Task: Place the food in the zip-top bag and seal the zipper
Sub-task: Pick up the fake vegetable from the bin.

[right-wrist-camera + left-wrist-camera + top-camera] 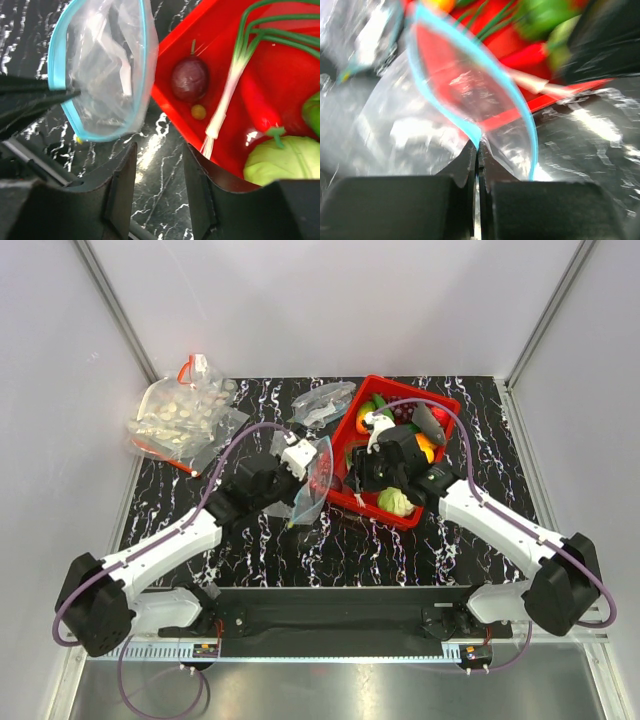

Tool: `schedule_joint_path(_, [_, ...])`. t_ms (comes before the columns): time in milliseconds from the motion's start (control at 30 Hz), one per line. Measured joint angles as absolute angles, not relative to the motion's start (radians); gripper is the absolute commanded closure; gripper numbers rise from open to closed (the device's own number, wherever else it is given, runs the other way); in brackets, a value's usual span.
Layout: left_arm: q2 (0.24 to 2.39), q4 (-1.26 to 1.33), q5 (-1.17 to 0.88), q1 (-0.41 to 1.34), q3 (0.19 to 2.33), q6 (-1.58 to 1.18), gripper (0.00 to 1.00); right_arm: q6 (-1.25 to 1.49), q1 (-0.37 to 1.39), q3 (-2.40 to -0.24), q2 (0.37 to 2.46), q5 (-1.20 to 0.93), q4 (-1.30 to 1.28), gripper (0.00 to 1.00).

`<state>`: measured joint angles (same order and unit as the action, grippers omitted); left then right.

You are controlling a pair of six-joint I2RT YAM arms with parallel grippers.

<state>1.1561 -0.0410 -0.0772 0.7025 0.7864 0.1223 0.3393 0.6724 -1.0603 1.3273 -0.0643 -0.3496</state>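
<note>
Your left pincer (478, 150) is clamped shut on the bag (105, 75) at its zipper (534, 150). The mouth is spread wide at the centre of the top view, just beside the red basket (440, 405). Your right pincer (159, 170) stands open and grips nothing, above the basket wall and the counter (250, 540). The food (282, 160) lies in the basket, outside the bag.

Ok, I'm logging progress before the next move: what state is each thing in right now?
zip-top bag: looks empty, mouth held open.
zipper: unsealed.
left gripper: shut on the zip-top bag's rim.
right gripper: open, empty.
food: in the red basket, none bagged.
bag of white pieces: seal unclear.
</note>
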Motion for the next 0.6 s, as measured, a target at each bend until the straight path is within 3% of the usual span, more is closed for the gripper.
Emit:
schedule_joint_path(67, [1.173,-0.066,0.009,0.702,0.787,0.102,1.0,0.323,0.672,-1.066,1.332,-0.042,-0.362,0.41])
schedule_joint_path(200, [1.182,-0.093,0.196,0.702,0.788,0.06,1.0,0.281,0.671,-1.095,1.365,-0.01,-0.397,0.35])
schedule_joint_path(600, [1.203,-0.118,0.418,0.702,0.789,-0.086,1.0,0.233,0.522,-1.361,1.702,-0.057,-0.548,0.43])
